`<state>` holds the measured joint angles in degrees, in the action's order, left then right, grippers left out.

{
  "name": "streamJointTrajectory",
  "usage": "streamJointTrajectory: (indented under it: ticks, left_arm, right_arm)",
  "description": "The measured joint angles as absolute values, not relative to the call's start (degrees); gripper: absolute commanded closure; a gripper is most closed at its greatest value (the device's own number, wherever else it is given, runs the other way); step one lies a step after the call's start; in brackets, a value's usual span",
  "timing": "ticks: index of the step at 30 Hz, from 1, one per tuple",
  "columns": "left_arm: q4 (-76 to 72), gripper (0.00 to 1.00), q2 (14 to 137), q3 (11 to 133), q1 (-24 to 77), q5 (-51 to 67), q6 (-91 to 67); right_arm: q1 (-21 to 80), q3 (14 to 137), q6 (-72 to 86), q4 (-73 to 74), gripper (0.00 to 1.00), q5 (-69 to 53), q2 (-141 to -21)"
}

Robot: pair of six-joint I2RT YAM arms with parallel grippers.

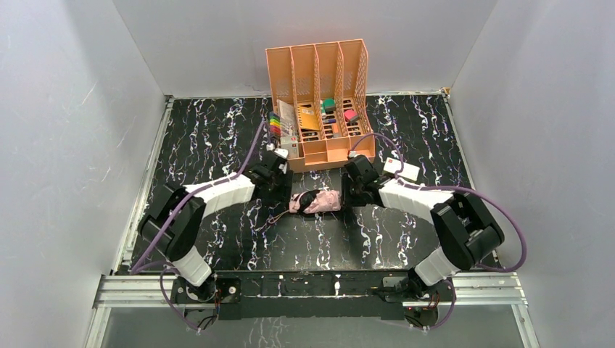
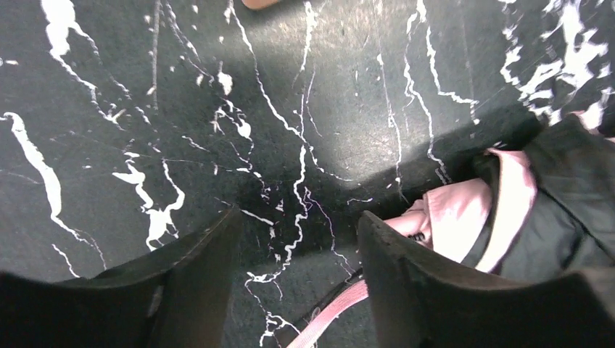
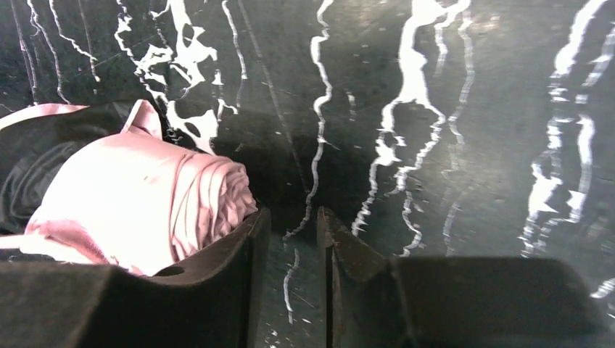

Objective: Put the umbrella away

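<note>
The umbrella [image 1: 316, 201] lies folded in a pale pink and black bundle on the marble table, between my two grippers. My left gripper [image 1: 281, 190] is just left of it, low over the table. In the left wrist view the left gripper [image 2: 299, 219] is open with bare table between the fingers; the umbrella [image 2: 522, 210] lies beyond the right finger, and its pink strap [image 2: 335, 307] runs along the table under the gap. My right gripper [image 1: 353, 191] is at the umbrella's right end. In the right wrist view the right gripper [image 3: 292, 216] is narrowly open and empty, with the umbrella [image 3: 145, 210] against its left finger.
The orange desk organiser [image 1: 319, 69] stands at the back centre, the compartments behind its low front trays holding small coloured items. Grey walls enclose the table on three sides. Purple cables trail from both wrists.
</note>
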<state>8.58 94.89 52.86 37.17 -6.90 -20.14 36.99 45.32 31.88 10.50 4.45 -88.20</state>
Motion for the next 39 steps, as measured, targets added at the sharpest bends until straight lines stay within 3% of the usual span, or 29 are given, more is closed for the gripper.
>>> streamJointTrajectory:
  ticks: [5, 10, 14, 24, 30, 39]
  left_arm:
    - [10.0, 0.18, 89.08, 52.05, 34.54, -4.8, -22.09]
    - [12.67, 0.09, 80.62, 51.64, 33.89, -4.71, -23.16]
    - [15.62, 0.02, 73.73, 50.19, 33.85, -6.79, -24.32]
    - [20.32, 0.02, 52.62, 45.1, 33.69, -14.55, -27.18]
    - [24.25, 0.02, 45.15, 45.04, 33.58, -19.97, -27.75]
    - [31.16, 0.02, 35.14, 46.72, 33.54, -26.09, -26.79]
  right_arm:
    - [35.55, 45.32, 28.12, 14.57, 0.48, 7.07, -81.56]
    - [35.48, 46.57, 24.08, 18.79, 0.33, 8.69, -69.49]
    - [35.48, 48.01, 21.15, 21.8, 0.28, 9.96, -61.89]
    - [35.48, 44.95, 12.34, 22.22, 0.19, 11.05, -42.46]
    - [35.48, 43.27, 9.65, 21.39, 0.02, 12.64, -35.46]
    - [35.48, 43.29, 8.82, 25.3, 0.01, 18.63, -32.34]
